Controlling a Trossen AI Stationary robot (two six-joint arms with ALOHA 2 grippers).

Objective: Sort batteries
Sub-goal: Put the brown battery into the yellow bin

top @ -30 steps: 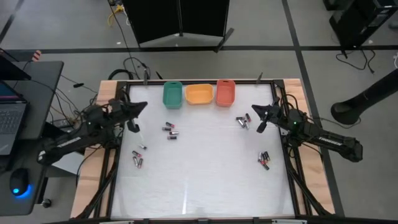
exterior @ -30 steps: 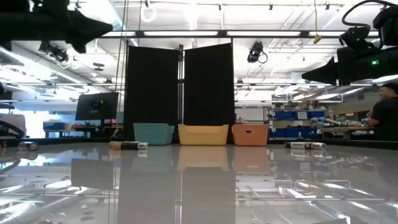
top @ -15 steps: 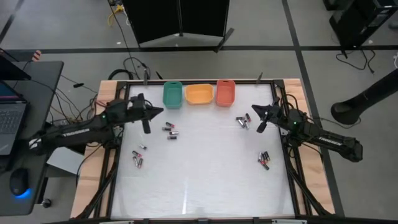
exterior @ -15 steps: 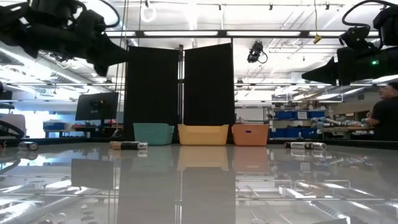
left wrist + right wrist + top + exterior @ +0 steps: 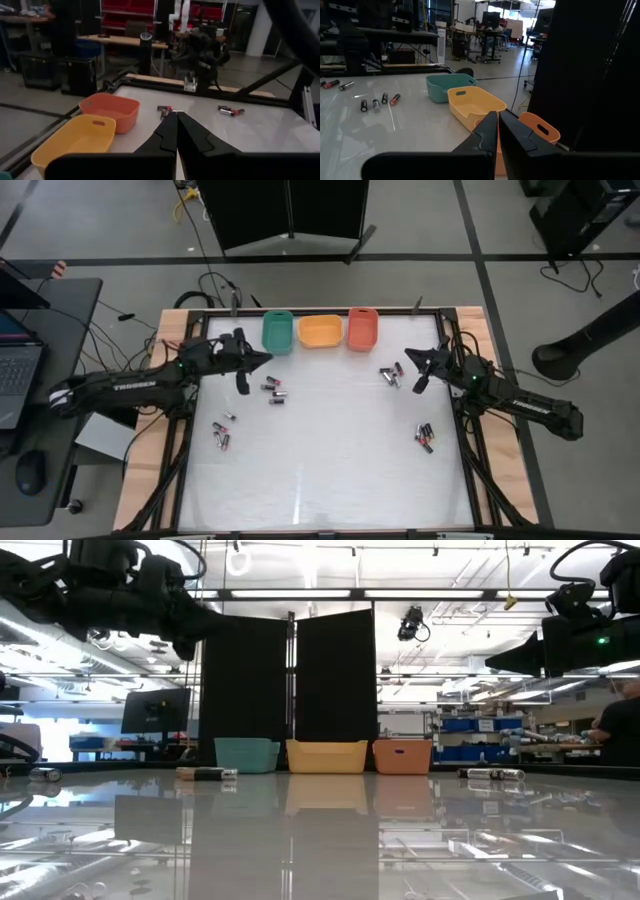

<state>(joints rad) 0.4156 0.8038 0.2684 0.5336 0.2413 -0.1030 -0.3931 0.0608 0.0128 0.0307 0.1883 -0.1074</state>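
Looking down from above, I see my left gripper [image 5: 243, 370] in the upper left of the frame, just beside a small bunch of batteries [image 5: 274, 389] near the green tray [image 5: 277, 332]. Its jaws are pressed together and hold nothing. My right gripper [image 5: 421, 367] waits at the right, near more batteries [image 5: 391, 374], and its jaws look pressed together too. Other batteries lie at the lower left and at the right edge of the table [image 5: 320, 470]. With the jaws closed, I think coming down now could knock the batteries and roll them away. They are so tiny that I cannot tell their kinds apart. The low view shows both grippers.
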